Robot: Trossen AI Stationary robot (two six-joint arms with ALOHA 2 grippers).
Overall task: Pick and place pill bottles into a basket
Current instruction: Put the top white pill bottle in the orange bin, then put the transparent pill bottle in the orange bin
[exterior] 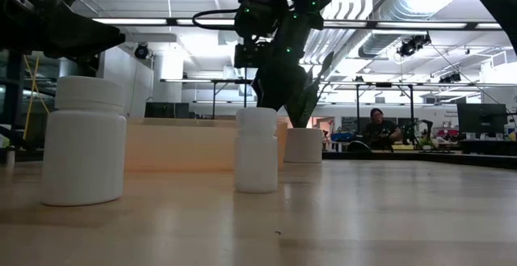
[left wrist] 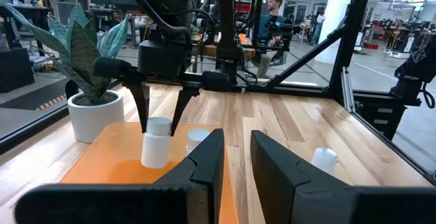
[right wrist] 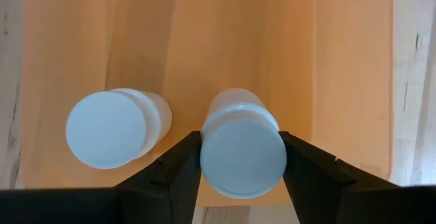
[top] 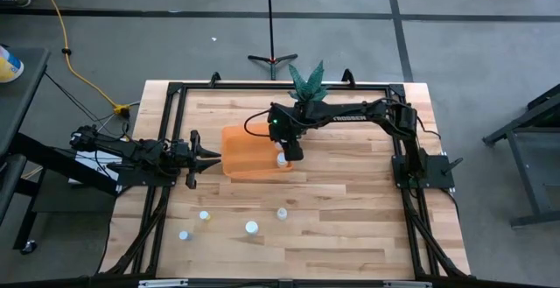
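The orange basket (top: 245,152) lies mid-table. My right gripper (top: 285,154) hangs over its right part, shut on a white-capped pill bottle (right wrist: 242,152). A second bottle (right wrist: 109,129) stands on its base in the basket beside it. Several more bottles stand on the wood near the front edge, among them four in the high view (top: 204,215) (top: 251,228); two of them also show close in the low view (exterior: 84,141) (exterior: 257,149). My left gripper (top: 214,156) waits level at the basket's left side, open and empty. My right gripper pinches the bottle's round white cap (left wrist: 158,125) between its two fingers (left wrist: 142,108), one on each side. The fingers come from above, pointing down. The bottle is upright inside the basket; whether its base touches the basket floor I cannot tell.
A white pot with a green plant (top: 306,82) stands just behind the basket, close to my right arm. Another bottle (left wrist: 324,159) stands on the wood to the basket's side. A black frame (top: 175,91) rims the table. A person (exterior: 376,124) sits far off in the room.
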